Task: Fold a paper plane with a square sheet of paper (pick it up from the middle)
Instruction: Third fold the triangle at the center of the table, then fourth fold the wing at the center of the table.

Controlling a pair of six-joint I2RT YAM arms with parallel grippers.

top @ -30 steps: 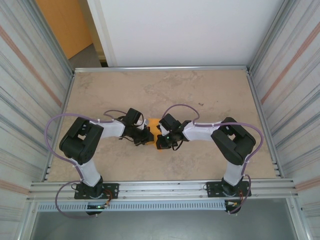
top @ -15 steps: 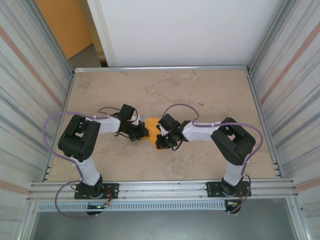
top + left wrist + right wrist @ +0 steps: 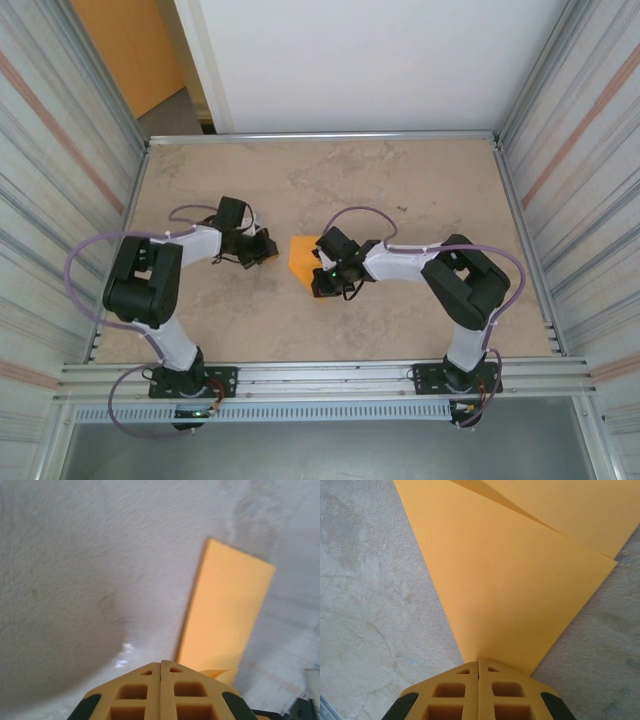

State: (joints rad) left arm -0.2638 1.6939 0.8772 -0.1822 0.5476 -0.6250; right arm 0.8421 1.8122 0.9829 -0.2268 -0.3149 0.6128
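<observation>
The square sheet of paper [image 3: 301,255] lies folded on the table's middle, bright orange. In the right wrist view the sheet of paper [image 3: 510,580] forms a broad pointed flap with a raised crease running from the upper left down to the right. My right gripper [image 3: 479,661] is shut, its tips resting on the flap's near corner; from above the right gripper [image 3: 313,274] sits at the paper's lower right edge. My left gripper [image 3: 270,250] is shut with nothing in it, a short gap left of the paper. In the left wrist view the left gripper [image 3: 161,662] points at the paper [image 3: 226,605].
The beige table [image 3: 400,190] is fenced by ribbed metal walls [image 3: 60,200] on both sides and a rail [image 3: 320,375] at the front. An orange wall panel [image 3: 125,50] stands beyond the far left corner.
My left gripper has drawn back to the left, off the paper, which now shows more. The right gripper has stayed on the paper.
</observation>
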